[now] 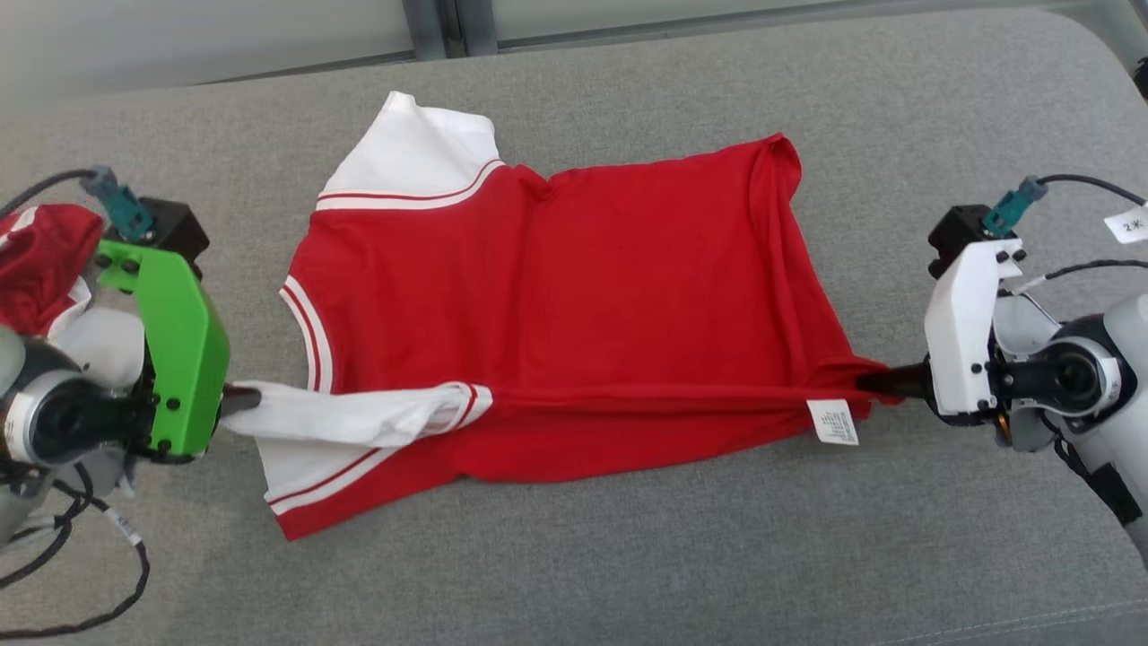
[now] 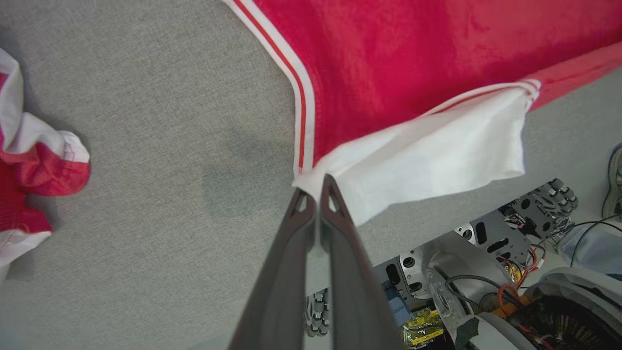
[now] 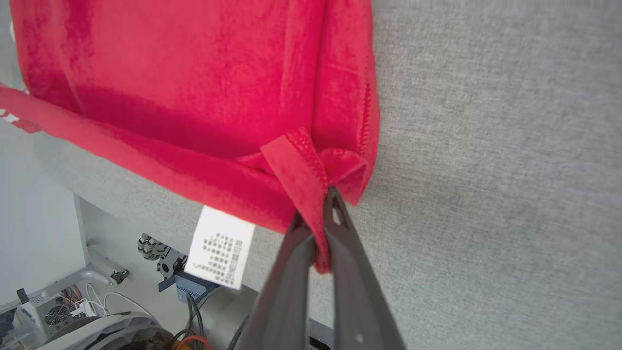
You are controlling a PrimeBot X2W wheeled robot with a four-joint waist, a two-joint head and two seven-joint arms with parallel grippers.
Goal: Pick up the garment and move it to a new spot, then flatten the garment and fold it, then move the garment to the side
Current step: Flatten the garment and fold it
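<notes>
The red shirt (image 1: pixel 574 314) is lying spread across the middle of the grey padded surface (image 1: pixel 628 574). Its near edge is pulling taut between the left hand (image 1: pixel 238 399), pinching the white sleeve (image 1: pixel 350 417), and the right hand (image 1: pixel 874 381), gripping the hem corner. Another red-and-white cloth (image 1: pixel 40 265) is sitting bunched at the far left, and a pale wall (image 1: pixel 224 36) is running behind.

Grey fabric surface (image 1: pixel 628 574), perhaps window frame (image 1: pixel 448 22)
</notes>
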